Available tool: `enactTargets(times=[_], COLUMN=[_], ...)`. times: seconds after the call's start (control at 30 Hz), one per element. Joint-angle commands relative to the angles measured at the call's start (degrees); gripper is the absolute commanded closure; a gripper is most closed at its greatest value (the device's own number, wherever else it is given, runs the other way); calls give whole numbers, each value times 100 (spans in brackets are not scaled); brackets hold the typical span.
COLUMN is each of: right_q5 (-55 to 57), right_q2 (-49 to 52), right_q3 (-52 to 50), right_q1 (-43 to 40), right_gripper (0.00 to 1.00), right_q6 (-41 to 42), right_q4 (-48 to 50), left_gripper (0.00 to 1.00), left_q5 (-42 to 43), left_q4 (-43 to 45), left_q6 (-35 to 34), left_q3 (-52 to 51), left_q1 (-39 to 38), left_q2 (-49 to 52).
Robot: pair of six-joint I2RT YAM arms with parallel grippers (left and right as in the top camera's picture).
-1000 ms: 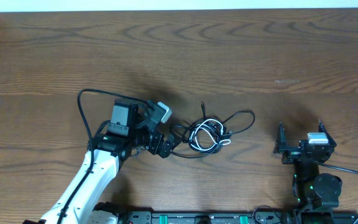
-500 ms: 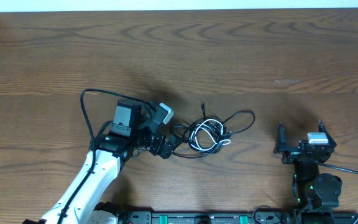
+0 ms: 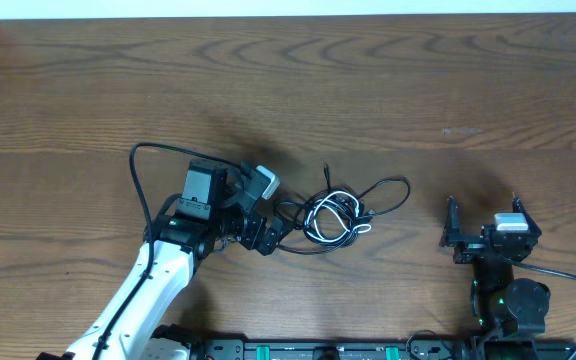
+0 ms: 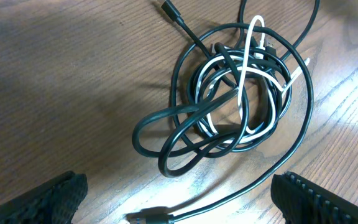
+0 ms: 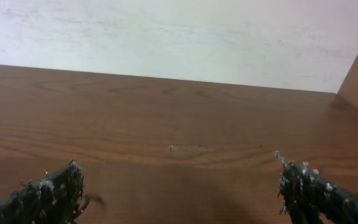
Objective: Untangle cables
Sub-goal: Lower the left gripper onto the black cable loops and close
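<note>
I judge the job barely begun: the cables (image 4: 241, 93) lie in one knot near the middle of the desk (image 3: 418, 100), and nothing has been pulled free. In the left wrist view the white cable (image 4: 248, 59) threads through several black loops, and a longer black loop (image 4: 166, 134) bulges out of the bundle on its left side. One black plug (image 4: 169, 9) pokes out at the top. Another plug (image 4: 149, 217) lies at the bottom edge, on a run that sweeps round the knot. The left jaws stand wide and hold nothing, just beside the knot and facing it, with the tangle lying ahead of the fingertips. The right jaws are also wide and empty, well apart from the cables, well above bare desk on the right side. The right wrist view shows only wood and the wall (image 5: 166, 31). All of the separating is left to do: each cord has to be drawn out of the bundle and laid apart from the others.
</note>
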Motion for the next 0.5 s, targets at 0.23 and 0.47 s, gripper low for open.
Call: enactTargets(times=[0.23, 0.47], right_q5=[-24, -22], right_q2=[-35, -35], right_q3=[-7, -7], right_q1=[-44, -44], right_gripper=[1, 1], right_q6=[70, 70], right_q4=[-20, -20], left_gripper=[1, 1], left_q5=[-35, -514], left_q4=[-55, -566], left_q6=[-356, -481], left_q3=[153, 157], left_q1=[-13, -15], left_q2=[7, 4])
